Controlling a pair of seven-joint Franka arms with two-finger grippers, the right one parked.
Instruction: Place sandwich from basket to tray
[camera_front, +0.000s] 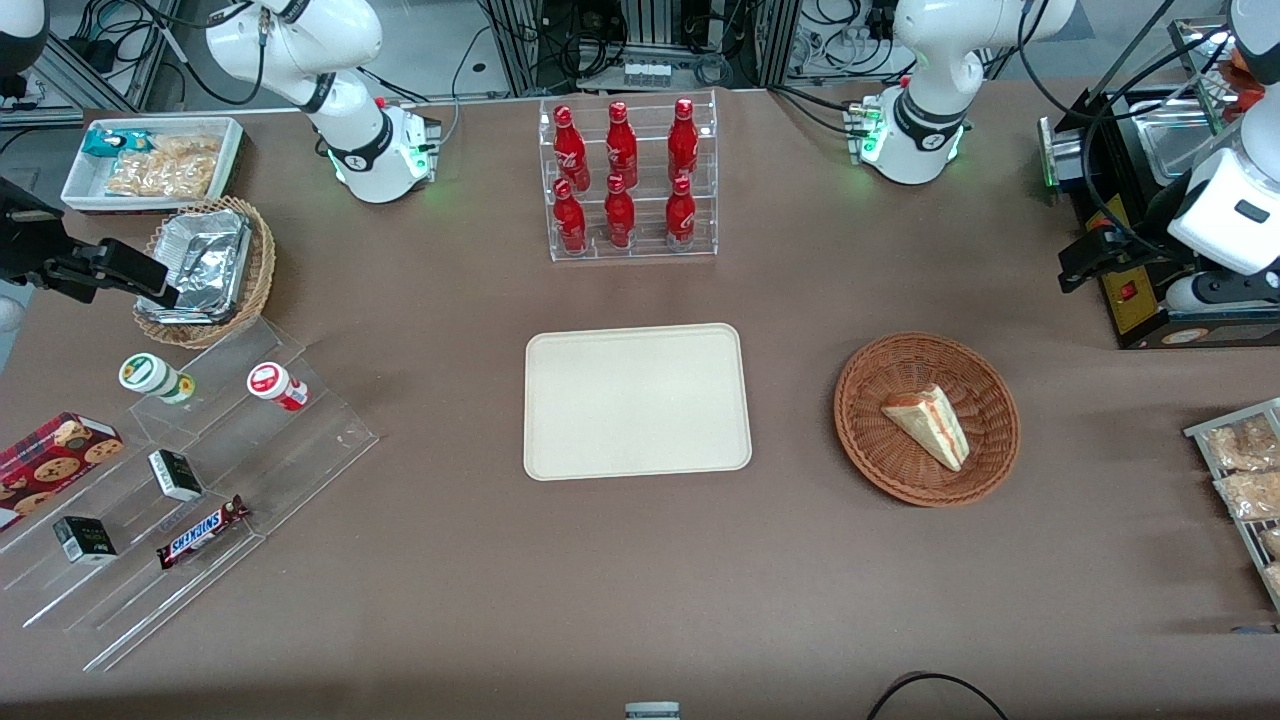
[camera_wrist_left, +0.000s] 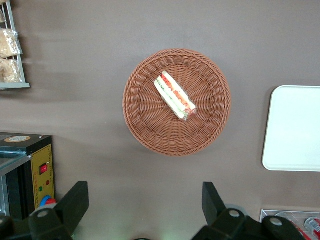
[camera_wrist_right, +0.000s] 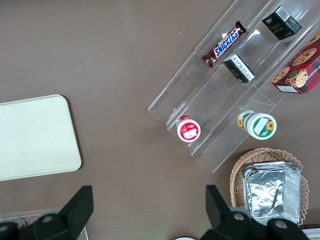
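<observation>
Front view: sandwich (camera_front: 928, 424) lying inside the reddish-brown basket (camera_front: 880, 470), toward the working arm's end of the table, well apart from the bare cream tray (camera_front: 637, 401) at mid-table.

Left wrist view: gripper (camera_wrist_left: 145, 212) hanging high above the table, fingers (camera_wrist_left: 75, 204) spread wide and holding nothing; sandwich (camera_wrist_left: 174, 95) in the basket (camera_wrist_left: 150, 130), tray (camera_wrist_left: 295, 128) beside it.

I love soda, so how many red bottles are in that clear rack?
6, all upright in the clear rack: three on its upper step and three on the lower step. None looks hidden. The gripper hangs open above the table near the basket.
</observation>
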